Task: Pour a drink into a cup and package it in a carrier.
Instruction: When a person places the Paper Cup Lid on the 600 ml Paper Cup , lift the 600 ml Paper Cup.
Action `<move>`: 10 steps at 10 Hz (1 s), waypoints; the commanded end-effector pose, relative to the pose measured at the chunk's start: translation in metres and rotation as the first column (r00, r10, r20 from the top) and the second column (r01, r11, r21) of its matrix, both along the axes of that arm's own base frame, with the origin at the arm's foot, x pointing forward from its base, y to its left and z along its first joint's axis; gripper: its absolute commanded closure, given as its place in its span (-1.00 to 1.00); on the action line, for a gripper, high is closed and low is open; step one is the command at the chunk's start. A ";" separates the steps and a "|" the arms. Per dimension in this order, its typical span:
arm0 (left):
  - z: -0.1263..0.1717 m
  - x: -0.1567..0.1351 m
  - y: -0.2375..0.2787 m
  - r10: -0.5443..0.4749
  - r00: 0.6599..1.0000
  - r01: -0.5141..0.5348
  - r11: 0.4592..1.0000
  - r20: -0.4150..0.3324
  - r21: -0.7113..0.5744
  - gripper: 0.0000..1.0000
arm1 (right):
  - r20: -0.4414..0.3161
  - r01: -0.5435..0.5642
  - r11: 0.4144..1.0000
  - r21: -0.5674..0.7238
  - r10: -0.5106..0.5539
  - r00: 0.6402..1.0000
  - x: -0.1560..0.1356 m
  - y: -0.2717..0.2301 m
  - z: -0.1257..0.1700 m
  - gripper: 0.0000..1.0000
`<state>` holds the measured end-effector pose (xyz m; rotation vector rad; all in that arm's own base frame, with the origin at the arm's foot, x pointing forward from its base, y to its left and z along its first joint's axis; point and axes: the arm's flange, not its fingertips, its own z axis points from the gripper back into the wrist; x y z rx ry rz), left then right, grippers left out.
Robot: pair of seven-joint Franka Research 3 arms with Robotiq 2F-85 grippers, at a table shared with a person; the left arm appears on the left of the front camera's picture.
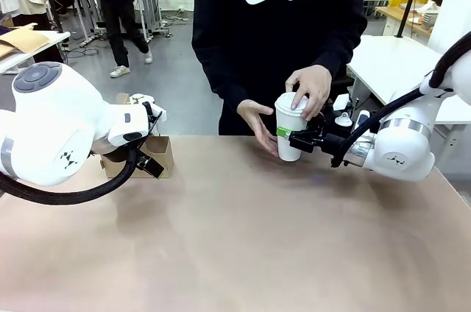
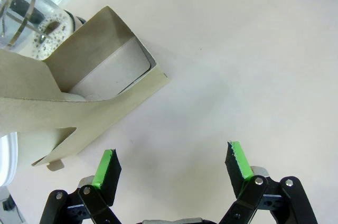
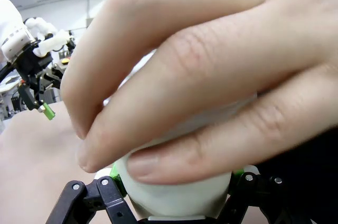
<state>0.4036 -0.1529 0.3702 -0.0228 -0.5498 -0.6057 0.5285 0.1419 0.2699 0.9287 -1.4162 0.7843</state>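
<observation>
Table [image 1: 243, 253] is plain tan and matte, bare across its near half. Behind it is a grey workshop floor with other work tables. A white bench [image 1: 390, 69] stands at the right, and a bystander [image 1: 118, 3] in dark clothes is at the far left. The one readable print is "NIKE SB" with a swoosh, white on the black top [image 1: 280, 32] of the person at the far edge.

The right gripper [image 1: 293, 140] is clamped on the side of a white lidded cup [image 1: 289, 151] near the table's far edge; whether the cup rests on the table I cannot tell. The person's upper hand [image 1: 310, 87] presses on the lid and the lower hand [image 1: 256, 122] cups the side. In the right wrist view, fingers [image 3: 200, 76] lie across the lid.

The left gripper [image 2: 171, 158] has its jaws wide apart and holds nothing, over bare table just beside the carrier [image 2: 79, 108]. The carrier sits at the table's far left, with a white rounded shape [image 2: 113, 73] in one pocket. Beyond it stands the jug [image 2: 21, 12], clear glass with metal bands and froth on its wall.
</observation>
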 end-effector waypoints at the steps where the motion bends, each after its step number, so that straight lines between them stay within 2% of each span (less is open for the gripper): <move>1: 0.000 0.000 0.001 0.000 1.000 0.000 1.000 0.000 -0.003 -1.00 | 0.007 0.003 1.000 -0.009 -0.003 1.000 0.000 0.002 0.007 -0.62; 10: 0.000 0.000 0.001 0.000 1.000 0.000 1.000 0.000 -0.003 -1.00 | 0.007 0.003 1.000 -0.009 -0.003 1.000 0.000 0.002 0.007 -0.62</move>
